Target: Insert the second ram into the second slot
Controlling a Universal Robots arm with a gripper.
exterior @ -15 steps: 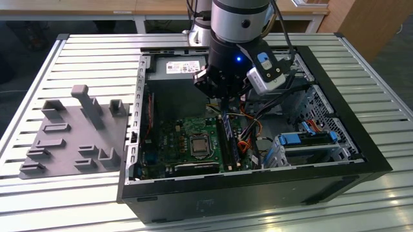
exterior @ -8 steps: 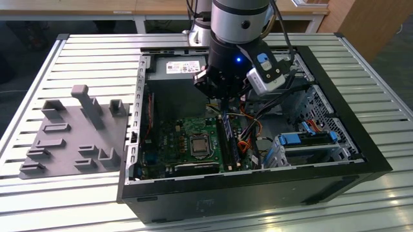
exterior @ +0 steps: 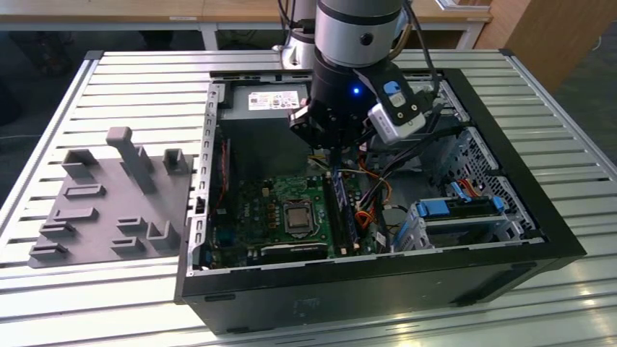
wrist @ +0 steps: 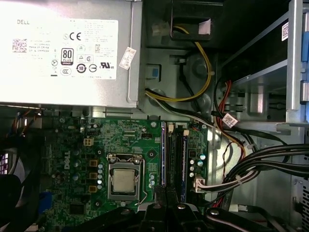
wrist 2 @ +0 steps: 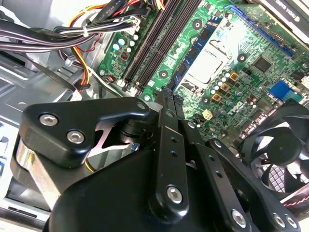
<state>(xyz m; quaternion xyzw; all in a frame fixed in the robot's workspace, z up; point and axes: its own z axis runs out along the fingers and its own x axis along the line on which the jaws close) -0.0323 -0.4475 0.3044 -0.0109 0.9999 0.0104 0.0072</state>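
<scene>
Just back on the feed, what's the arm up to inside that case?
The arm's hand is down inside the open computer case, fingers drawn together over the motherboard's memory slots. The second ram sits in line with them, on the slots' side nearest the processor socket. Whether it is gripped or fully seated, I can't tell.

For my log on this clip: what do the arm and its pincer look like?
The arm is a silver-grey cylinder above a black wrist with a small blue light. A pale grey box with a blue patch sits on the wrist's side; a dark cable runs alongside. The pincer is matte black, built of flat link bars with silver screws.
</scene>
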